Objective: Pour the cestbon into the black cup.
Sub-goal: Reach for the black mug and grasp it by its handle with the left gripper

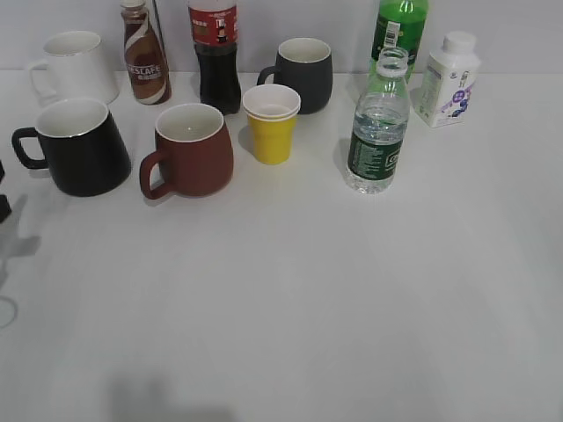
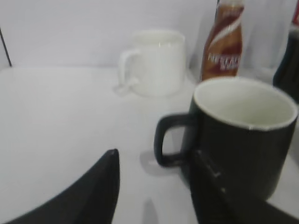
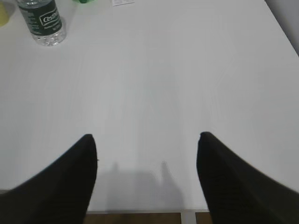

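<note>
The cestbon (image 1: 378, 123) stands upright and uncapped at the right of the table, part full of water. In the right wrist view it shows far off at the top left (image 3: 44, 21). The black cup (image 1: 84, 149) stands at the left with its handle pointing left. My left gripper (image 2: 156, 163) is open and empty, low over the table. The black cup (image 2: 252, 154) is just ahead of it, with the handle in line with the gap between the fingers. My right gripper (image 3: 145, 137) is open and empty over bare table near the front edge.
A reddish-brown mug (image 1: 193, 149) stands right of the black cup. A yellow cup (image 1: 271, 123), dark grey mug (image 1: 303, 75), cola bottle (image 1: 215, 53), coffee bottle (image 1: 145, 57), white mug (image 1: 75, 66), green soda bottle (image 1: 400, 26) and white milk bottle (image 1: 449, 79) stand along the back.
</note>
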Robot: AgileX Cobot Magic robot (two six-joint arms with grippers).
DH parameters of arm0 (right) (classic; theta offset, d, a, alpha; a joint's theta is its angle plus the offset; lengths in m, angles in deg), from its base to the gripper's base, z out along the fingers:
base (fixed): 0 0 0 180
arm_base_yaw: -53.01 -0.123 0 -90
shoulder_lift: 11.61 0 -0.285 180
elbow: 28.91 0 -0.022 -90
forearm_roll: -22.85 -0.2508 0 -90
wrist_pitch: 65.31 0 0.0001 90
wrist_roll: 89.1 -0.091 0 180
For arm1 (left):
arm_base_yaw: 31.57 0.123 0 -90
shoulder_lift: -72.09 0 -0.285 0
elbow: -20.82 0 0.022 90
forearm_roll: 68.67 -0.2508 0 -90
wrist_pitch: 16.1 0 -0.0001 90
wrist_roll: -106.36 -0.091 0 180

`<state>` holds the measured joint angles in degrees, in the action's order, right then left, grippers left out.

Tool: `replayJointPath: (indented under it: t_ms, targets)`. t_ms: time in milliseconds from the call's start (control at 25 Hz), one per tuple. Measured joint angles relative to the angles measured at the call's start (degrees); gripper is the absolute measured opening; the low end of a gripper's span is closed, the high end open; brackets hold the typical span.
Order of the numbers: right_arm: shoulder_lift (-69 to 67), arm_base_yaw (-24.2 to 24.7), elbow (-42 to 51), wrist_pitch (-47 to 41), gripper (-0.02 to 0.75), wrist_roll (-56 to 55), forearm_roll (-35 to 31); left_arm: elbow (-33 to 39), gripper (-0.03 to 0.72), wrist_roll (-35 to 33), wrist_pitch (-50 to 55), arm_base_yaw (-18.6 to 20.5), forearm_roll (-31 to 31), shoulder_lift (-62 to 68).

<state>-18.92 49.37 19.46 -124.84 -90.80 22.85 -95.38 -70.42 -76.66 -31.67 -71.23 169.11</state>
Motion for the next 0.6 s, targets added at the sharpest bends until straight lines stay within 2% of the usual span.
replayJointPath:
  t_ms: [160,600]
  targets:
    - [0.00,0.00,0.00,0.00,0.501,0.00,0.00,-0.84,0.389,-0.14,-6.81,0.00,0.05,9.81]
    - [0.00,0.00,0.00,0.00,0.501,0.00,0.00,-10.93,0.393,-0.14,-8.46,0.00,0.65,19.55]
